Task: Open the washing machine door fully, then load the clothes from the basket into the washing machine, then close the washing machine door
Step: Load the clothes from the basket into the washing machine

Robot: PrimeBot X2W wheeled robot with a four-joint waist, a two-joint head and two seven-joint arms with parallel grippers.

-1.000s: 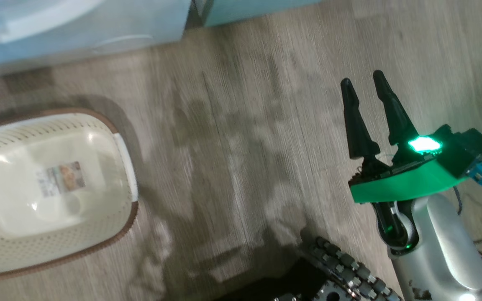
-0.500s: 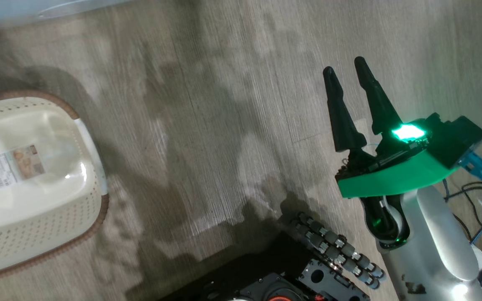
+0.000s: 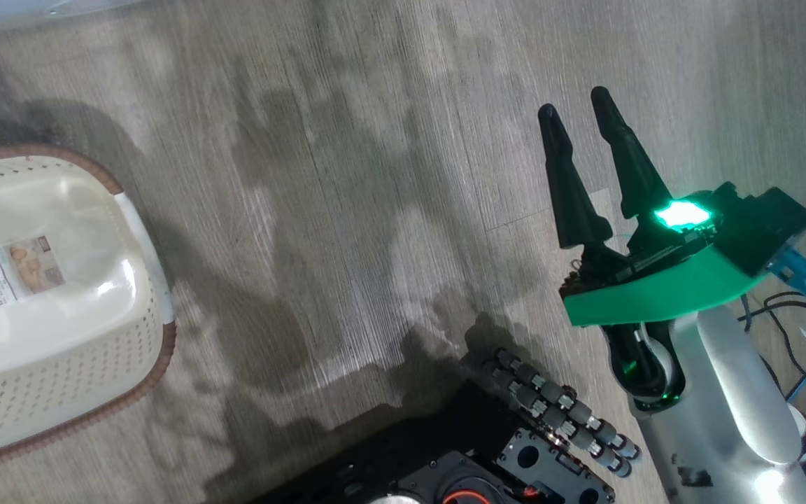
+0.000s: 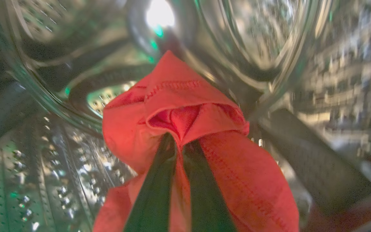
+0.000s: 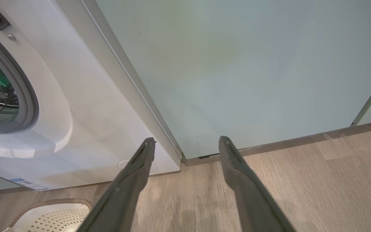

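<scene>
My left gripper (image 4: pixel 180 141) is shut on a bright red garment (image 4: pixel 172 93) from the clothes, which bunches over its fingertips inside the perforated steel drum (image 4: pixel 43 174). The white washing machine (image 5: pixel 101 106) stands at the left of the right wrist view, and its grey seal (image 5: pixel 27 96) rings the open port. The washing machine door is out of view. The white basket (image 3: pixel 39 392) with a brown rim sits on the floor at the left of the head view, holding just its label sticker (image 3: pixel 4 273). My right gripper (image 3: pixel 574 103) hangs open above the floor, nothing between its fingers.
A pale teal cabinet (image 5: pixel 253 71) stands to the right of the washer. Wood-look floor (image 3: pixel 347 210) stretches between the basket and my right arm. My dark wheeled base (image 3: pixel 515 455) fills the bottom of the head view. Cables (image 3: pixel 802 329) lie at the far right.
The head camera has swung, so the basket and floor slid left and up in the picture and the cabinets left its top. My right gripper stays open.
</scene>
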